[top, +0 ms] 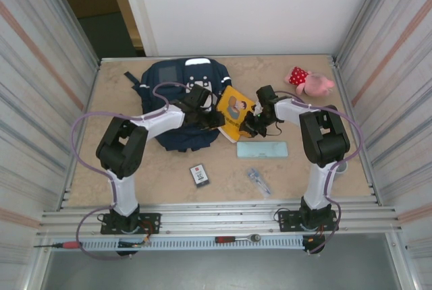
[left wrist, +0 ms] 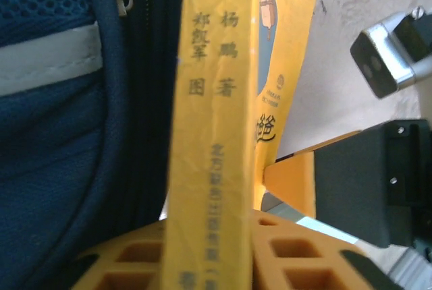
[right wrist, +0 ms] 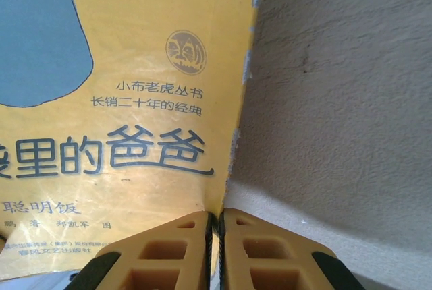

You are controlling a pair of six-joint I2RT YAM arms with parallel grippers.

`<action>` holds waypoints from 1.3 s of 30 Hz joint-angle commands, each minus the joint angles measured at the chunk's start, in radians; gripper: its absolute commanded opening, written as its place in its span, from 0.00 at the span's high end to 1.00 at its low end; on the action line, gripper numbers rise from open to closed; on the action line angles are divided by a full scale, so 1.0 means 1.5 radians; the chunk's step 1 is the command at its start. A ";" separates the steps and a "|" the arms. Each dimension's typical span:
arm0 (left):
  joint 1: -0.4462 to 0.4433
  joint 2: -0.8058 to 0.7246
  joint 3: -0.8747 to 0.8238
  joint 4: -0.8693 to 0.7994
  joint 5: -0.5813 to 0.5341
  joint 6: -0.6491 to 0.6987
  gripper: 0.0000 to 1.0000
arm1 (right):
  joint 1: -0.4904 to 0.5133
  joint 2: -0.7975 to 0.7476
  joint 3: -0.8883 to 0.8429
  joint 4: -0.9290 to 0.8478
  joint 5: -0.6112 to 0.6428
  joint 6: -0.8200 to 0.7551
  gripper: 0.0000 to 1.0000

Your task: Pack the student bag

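Top view: the left arm point(top: 162, 120) hides the student bag point(top: 177, 74) just left of the yellow book point(top: 234, 109). Below the book, the print on a small card point(top: 198, 175) is too tiny to read. Left wrist view: the book's spine blurs toward fingers point(left wrist: 324, 256) cut off by the bottom edge. Right wrist view: its cover runs off top and left.

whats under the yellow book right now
The yellow book has its left edge at the backpack, and its right part is over the bare table. Whatever lies directly beneath the cover is hidden by the book itself.
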 commanded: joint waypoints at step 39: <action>-0.132 -0.375 -0.245 0.649 0.028 -0.187 1.00 | -0.062 -0.691 -0.253 0.329 -0.080 0.185 0.01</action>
